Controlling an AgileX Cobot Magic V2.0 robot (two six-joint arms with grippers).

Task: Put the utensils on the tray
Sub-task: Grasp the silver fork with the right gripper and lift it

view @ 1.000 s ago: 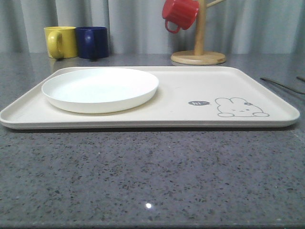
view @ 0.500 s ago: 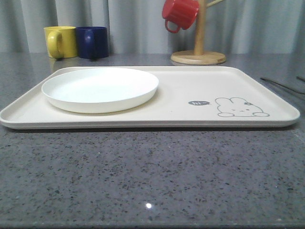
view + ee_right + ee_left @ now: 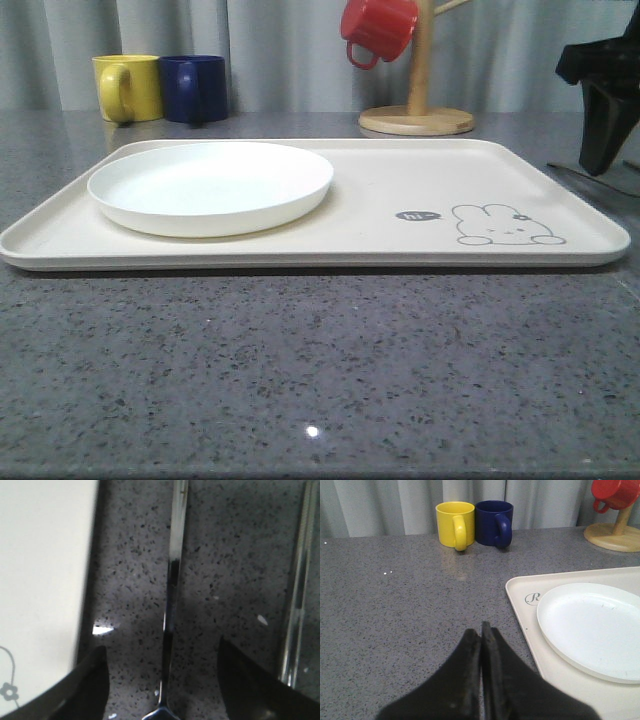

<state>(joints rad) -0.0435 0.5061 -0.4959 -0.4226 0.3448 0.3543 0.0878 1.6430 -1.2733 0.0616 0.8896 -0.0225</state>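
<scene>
The cream tray (image 3: pixel 380 190) with a rabbit drawing lies across the middle of the table. Right of it, several slim silver utensils rest on the grey counter. One utensil handle (image 3: pixel 172 580) runs straight between the fingers of my right gripper (image 3: pixel 165 680), which is open and low over it, touching nothing. Another utensil (image 3: pixel 297 595) lies parallel, just outside one finger. In the front view my right gripper (image 3: pixel 600 160) hangs beyond the tray's right rim, above a utensil (image 3: pixel 562 170). My left gripper (image 3: pixel 481 635) is shut and empty, over bare counter beside the tray's left edge (image 3: pixel 520 600).
A round white plate (image 3: pixel 210 185) sits on the tray's left half. At the back left are a yellow mug (image 3: pixel 128 88) and a dark blue mug (image 3: pixel 195 88). A wooden mug tree (image 3: pixel 417 110) holding a red mug (image 3: pixel 378 28) stands behind the tray.
My right gripper has come into the front view at the right edge, dropping over the utensils. The tray, plate and mugs have not moved.
</scene>
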